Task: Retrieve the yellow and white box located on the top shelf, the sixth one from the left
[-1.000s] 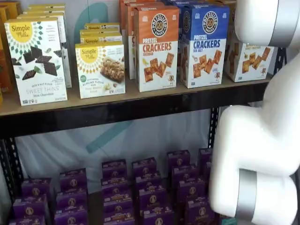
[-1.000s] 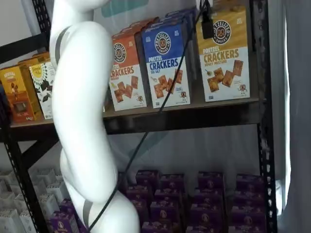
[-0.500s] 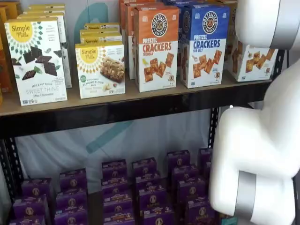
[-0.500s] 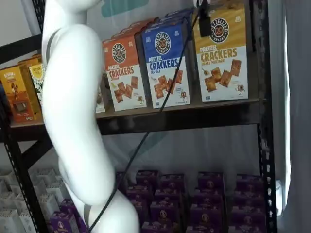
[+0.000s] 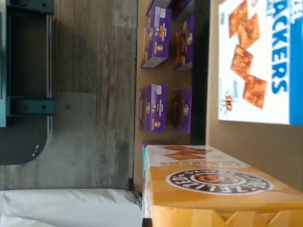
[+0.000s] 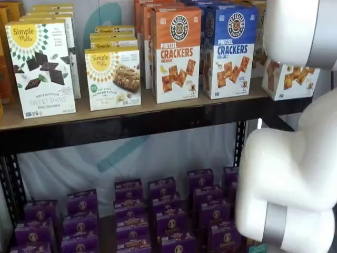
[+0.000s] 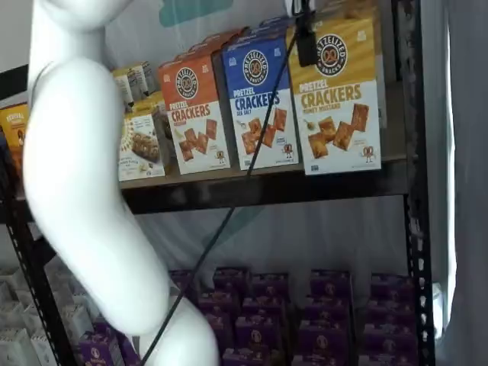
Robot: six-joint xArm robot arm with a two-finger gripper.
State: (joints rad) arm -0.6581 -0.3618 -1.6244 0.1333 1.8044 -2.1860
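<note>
Yellow-and-white tall cardboard carton (image 7: 335,95), upright, long axis vertical, hanging directly below my black fingers (image 7: 305,38) clamped shut on its top edge, its base overhanging the tan top shelf's black front rail (image 7: 259,191).

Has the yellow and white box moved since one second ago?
Yes. In a shelf view the yellow and white box now hangs forward over the top shelf rail, with the gripper shut on its top.

grey wood-plank floor (image 5: 90,71); pale backdrop sheet (image 6: 158,153) behind black perforated uprights (image 7: 415,229); grey curtain (image 7: 467,183) at side.
</note>
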